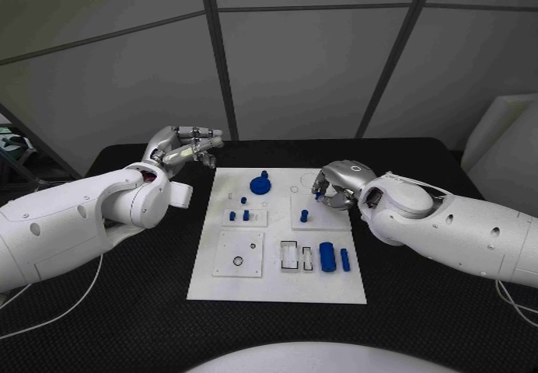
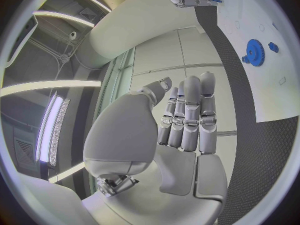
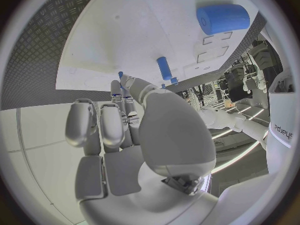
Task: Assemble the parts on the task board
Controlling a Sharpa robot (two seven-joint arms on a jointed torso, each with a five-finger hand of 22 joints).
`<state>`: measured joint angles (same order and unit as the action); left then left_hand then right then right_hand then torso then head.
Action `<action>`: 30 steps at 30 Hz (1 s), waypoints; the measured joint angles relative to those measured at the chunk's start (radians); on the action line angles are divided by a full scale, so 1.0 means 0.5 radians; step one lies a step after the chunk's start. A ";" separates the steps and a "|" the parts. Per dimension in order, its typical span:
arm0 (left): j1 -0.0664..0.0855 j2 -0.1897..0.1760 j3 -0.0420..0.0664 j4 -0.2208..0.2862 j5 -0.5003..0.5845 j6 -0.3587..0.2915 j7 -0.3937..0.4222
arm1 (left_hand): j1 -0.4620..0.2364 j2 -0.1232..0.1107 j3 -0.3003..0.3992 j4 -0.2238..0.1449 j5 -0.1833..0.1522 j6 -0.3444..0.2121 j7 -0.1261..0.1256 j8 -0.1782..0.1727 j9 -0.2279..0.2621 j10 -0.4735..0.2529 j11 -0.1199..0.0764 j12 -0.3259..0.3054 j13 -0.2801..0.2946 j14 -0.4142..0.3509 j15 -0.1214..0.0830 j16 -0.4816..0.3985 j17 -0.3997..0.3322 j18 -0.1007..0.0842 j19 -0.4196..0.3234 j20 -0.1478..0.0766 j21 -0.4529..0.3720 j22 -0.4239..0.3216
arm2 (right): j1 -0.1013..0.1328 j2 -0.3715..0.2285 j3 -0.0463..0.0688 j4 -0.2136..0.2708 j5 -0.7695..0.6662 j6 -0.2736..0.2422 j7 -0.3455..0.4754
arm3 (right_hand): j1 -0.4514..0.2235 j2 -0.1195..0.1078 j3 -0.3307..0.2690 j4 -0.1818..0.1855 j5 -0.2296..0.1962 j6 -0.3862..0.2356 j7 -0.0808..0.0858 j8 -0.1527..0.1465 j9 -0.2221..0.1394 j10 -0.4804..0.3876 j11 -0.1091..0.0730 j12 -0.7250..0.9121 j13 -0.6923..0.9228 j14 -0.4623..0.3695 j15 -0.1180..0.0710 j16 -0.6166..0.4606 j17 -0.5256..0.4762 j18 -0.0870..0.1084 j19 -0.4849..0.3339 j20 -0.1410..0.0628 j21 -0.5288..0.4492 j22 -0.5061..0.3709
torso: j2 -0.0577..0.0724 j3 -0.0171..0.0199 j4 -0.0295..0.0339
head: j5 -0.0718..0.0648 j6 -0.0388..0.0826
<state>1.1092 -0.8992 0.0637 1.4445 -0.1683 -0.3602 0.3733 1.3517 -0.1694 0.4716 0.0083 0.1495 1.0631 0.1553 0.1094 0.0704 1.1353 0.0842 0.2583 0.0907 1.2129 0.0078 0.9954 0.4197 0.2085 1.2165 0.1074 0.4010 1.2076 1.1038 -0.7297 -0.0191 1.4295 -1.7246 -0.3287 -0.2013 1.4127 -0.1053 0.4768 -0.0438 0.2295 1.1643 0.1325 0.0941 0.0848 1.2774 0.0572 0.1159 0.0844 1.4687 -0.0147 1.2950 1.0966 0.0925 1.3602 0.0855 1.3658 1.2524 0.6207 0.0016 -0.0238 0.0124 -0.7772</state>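
The white task board point(image 1: 281, 284) lies mid-table. On it are a blue gear point(image 1: 260, 185), several small blue pegs point(image 1: 240, 214), a thick blue cylinder point(image 1: 327, 256) and a slim one point(image 1: 345, 259). My right hand point(image 1: 337, 183) hovers over the board's far right part and pinches a small blue peg point(image 1: 319, 194) between thumb and a finger; its tip shows in the right wrist view point(image 3: 120, 75). My left hand point(image 1: 185, 148) is raised off the board's far left corner, fingers straight and holding nothing point(image 2: 187, 115). The gear point(image 2: 254, 51) lies to its right.
One square white insert point(image 1: 240, 253) and rectangular slots point(image 1: 297, 255) sit in the board's near half. Black table point(image 1: 134, 311) surrounds the board. A cable point(image 1: 56, 311) trails at the near left.
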 measured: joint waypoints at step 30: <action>0.000 0.069 0.000 -0.019 0.032 0.003 -0.003 | 0.000 0.000 -0.006 -0.006 0.000 0.000 0.000 0.000 0.000 0.000 0.000 0.000 -0.001 0.000 0.000 -0.008 -0.003 -0.003 0.000 0.000 0.000 -0.006 | -0.065 0.205 -0.005 0.337 0.193 -0.113 0.095 | -0.008 -0.008 0.005 0.005 0.000 -0.004 -0.003 -0.005 -0.005 0.000 0.000 0.000 -0.001 0.000 0.000 0.009 0.000 0.000 0.007 0.007 0.008 0.010 | 0.003 -0.0067 0.010 | 0.162 -0.027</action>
<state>1.1091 -0.8646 0.0637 1.4350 -0.1521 -0.3588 0.3715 1.3517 -0.1694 0.4688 0.0055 0.1495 1.0631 0.1552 0.1094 0.0705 1.1353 0.0842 0.2583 0.0905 1.2129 0.0080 0.9913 0.4181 0.2072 1.2165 0.1074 0.4010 1.2044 1.0714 -0.6271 -0.0214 1.5979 -1.6281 -0.3853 -0.1537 1.4089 -0.1092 0.4793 -0.0414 0.2294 1.1621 0.1309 0.0915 0.0822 1.2774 0.0572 0.1156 0.0841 1.4687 -0.0146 1.2996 1.0967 0.0927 1.3637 0.0892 1.3700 1.2574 0.6221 -0.0017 -0.0189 0.0936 -0.7906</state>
